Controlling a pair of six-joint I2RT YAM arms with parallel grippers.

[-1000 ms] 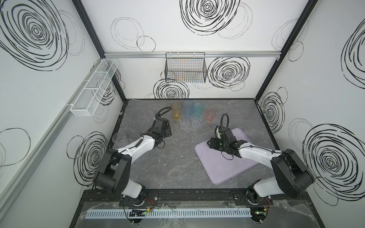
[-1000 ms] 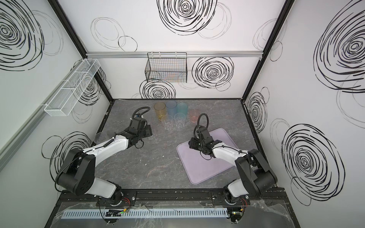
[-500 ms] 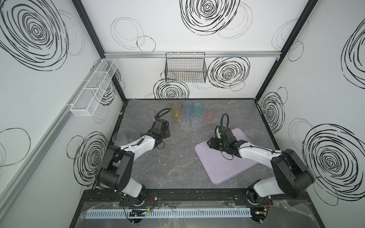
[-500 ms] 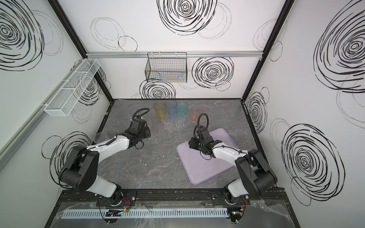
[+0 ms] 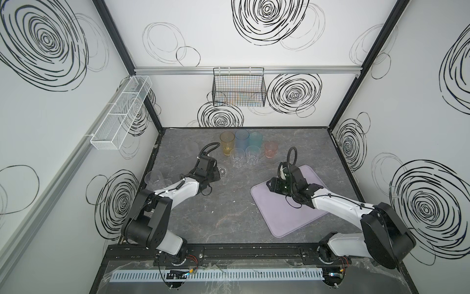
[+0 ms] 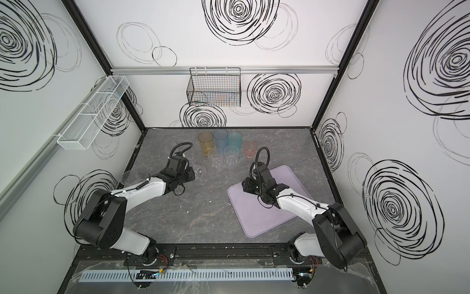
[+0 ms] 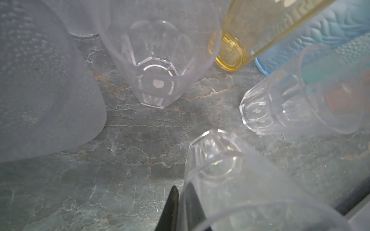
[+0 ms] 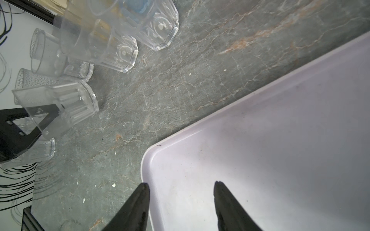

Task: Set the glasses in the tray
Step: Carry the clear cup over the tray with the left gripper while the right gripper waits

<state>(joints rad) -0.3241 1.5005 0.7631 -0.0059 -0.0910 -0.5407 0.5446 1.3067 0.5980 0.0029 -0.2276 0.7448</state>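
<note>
Left fingers (image 7: 180,202) pinched tight on the wall of a clear glass (image 7: 230,180): one finger outside, the other inside, showing dark through the plastic. The glass is tilted, and I cannot tell whether its base touches the surface (image 5: 223,216). The wrist is low, at about 10 o'clock on the surface. The left forearm (image 5: 178,193) runs back toward 7 o'clock, with the elbow folded sharply above the base on the front rail (image 5: 229,252).

Right fingers (image 5: 271,185) about half open, holding nothing. In the right wrist view one finger hangs over the tray (image 8: 280,140) and the other is just outside its rounded corner, over bare surface. The wrist is pitched down. The right forearm (image 5: 338,206) lies across the tray toward 5 o'clock.

The tray lies skewed at 4 o'clock. Every glass in view is off it.

Other glasses stand upright at 12 o'clock:
- Back row: amber glass (image 5: 227,142), blue glass (image 5: 241,138), teal glass (image 5: 255,140).
- Front row: two clear tumblers (image 5: 237,157) and the pink glass (image 5: 270,149).

Frosted glasses (image 5: 155,178) sit at 9 o'clock by the left wall.
</note>
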